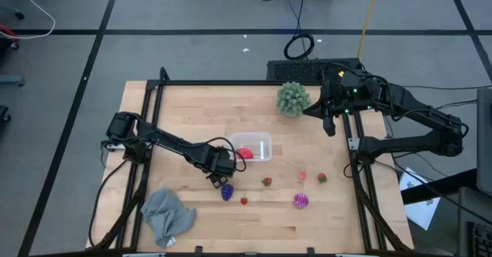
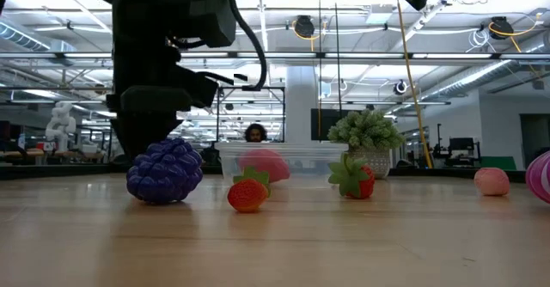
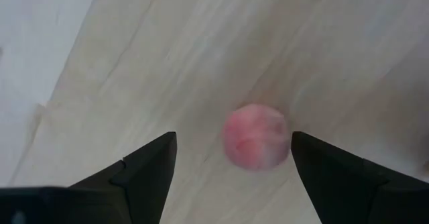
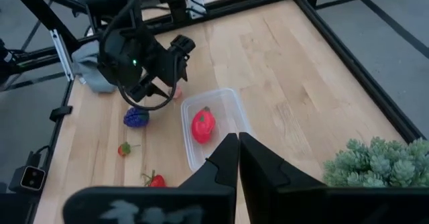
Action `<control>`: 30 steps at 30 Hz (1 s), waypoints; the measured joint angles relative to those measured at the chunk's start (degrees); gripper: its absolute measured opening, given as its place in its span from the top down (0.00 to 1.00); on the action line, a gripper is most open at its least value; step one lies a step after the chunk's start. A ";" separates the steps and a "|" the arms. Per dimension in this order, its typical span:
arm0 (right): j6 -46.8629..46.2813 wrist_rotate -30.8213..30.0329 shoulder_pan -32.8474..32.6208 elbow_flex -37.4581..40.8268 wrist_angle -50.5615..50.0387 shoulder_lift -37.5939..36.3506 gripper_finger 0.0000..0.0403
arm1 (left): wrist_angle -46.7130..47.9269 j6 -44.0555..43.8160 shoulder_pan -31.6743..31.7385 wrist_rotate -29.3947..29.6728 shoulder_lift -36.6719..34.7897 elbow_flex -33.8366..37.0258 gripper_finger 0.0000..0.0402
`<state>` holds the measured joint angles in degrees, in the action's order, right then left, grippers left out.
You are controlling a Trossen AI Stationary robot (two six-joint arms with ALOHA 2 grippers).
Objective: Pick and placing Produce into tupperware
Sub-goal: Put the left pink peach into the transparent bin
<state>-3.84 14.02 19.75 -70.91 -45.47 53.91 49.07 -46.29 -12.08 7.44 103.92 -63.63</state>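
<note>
On the table, left jaws straddle pink produce.

In the low view, the striped magenta toy fruit at three o'clock is cut by the edge; the clear plastic tupperware blurs the red piece inside.
</note>
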 joint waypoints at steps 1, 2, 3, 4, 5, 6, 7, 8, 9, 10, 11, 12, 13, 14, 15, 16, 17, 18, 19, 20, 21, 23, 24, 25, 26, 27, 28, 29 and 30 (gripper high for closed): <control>-0.02 0.02 0.00 0.00 0.45 0.02 0.99 | -0.22 -0.27 0.00 0.00 0.00 0.17 0.25; -0.02 0.01 0.00 0.00 0.97 0.00 0.99 | -0.99 -0.39 0.00 -0.02 0.00 0.39 0.25; -0.02 0.02 0.00 0.00 1.37 0.00 0.99 | -1.96 -0.34 0.00 -0.06 0.00 0.64 0.25; -0.02 0.01 0.00 0.00 1.50 0.00 0.99 | -3.14 -0.03 0.00 -0.07 0.00 0.92 0.25; -0.02 0.00 0.00 0.00 1.65 0.02 0.99 | -4.16 0.42 0.00 -0.07 0.00 1.08 0.25; -0.02 0.00 0.00 0.00 1.90 0.00 0.99 | -5.13 0.91 0.00 -0.11 0.00 1.18 0.26; -0.02 0.00 0.00 0.00 2.02 0.02 0.99 | -5.71 1.31 0.00 -0.11 0.00 1.19 0.27; -0.02 0.01 0.00 0.00 1.98 0.00 0.99 | -5.94 1.65 0.00 -0.11 0.00 1.19 0.29; -0.04 0.02 0.00 0.00 1.96 0.02 0.99 | -5.95 1.94 0.02 -0.11 0.00 1.19 0.31; -0.04 0.02 0.00 0.00 1.98 0.01 0.99 | -5.95 2.28 0.07 -0.09 0.00 1.19 0.33; -0.04 0.02 0.00 0.00 1.96 0.02 0.99 | -5.93 2.32 0.09 -0.09 0.00 1.21 0.35; -0.04 0.02 0.00 0.00 1.96 0.00 0.99 | -5.93 2.32 0.11 -0.10 0.00 1.21 0.38; -0.05 0.02 0.00 0.00 1.98 0.01 0.99 | -5.95 2.32 0.11 -0.09 0.00 1.21 0.40; -0.07 0.02 0.00 0.00 1.96 0.00 0.99 | -5.93 2.33 0.11 -0.09 0.00 1.21 0.42; -0.07 0.02 0.00 0.00 1.98 0.01 0.99 | -5.91 2.44 0.11 -0.09 0.00 1.21 0.44; -0.07 0.02 0.00 0.00 1.96 0.01 0.99 | -5.91 2.50 0.11 -0.12 0.00 1.21 0.46; -0.07 0.02 0.00 0.00 1.97 0.02 0.99 | -5.91 2.57 0.11 -0.26 0.00 1.21 0.48; -0.07 0.02 0.00 0.00 1.97 0.02 0.99 | -5.89 2.63 0.11 -0.53 0.00 1.21 0.50; -0.07 0.02 0.00 0.00 1.96 0.00 0.99 | -5.87 2.65 0.11 -0.86 0.00 1.21 0.52; -0.07 0.02 0.00 0.00 1.96 0.02 0.99 | -5.84 2.65 0.11 -1.21 0.00 1.21 0.53; -0.07 0.02 0.00 0.00 1.96 0.01 0.99 | -5.84 2.65 0.11 -1.40 0.00 1.21 0.55; -0.07 0.02 0.00 0.00 1.96 0.02 0.99 | -5.68 2.65 0.11 -1.44 0.00 1.21 0.57; -0.07 0.02 0.00 0.00 1.96 0.02 0.99 | -5.66 2.64 0.11 -1.45 0.00 1.21 0.58; -0.07 0.02 0.00 0.00 1.96 0.01 0.99 | -5.67 2.64 0.11 -1.47 0.00 1.21 0.59; -0.07 0.02 0.00 0.00 1.96 0.01 0.99 | -5.65 2.63 0.11 -1.49 0.00 1.21 0.60; -0.07 0.02 0.00 0.00 1.96 0.02 0.99 | -5.65 2.65 0.11 -1.49 0.00 1.21 0.61; -0.07 0.02 0.00 0.00 1.96 0.00 0.99 | -5.65 2.63 0.11 -1.49 0.00 1.21 0.62; -0.07 0.02 0.00 0.00 1.96 0.00 0.99 | -5.65 2.63 0.11 -1.49 0.00 1.21 0.63; -0.07 0.02 0.00 0.00 1.96 0.01 0.99 | -5.63 2.63 0.11 -1.49 0.00 1.21 0.64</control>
<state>-3.90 14.04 19.75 -70.91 -43.51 53.92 43.43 -43.66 -11.97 5.96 103.92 -62.41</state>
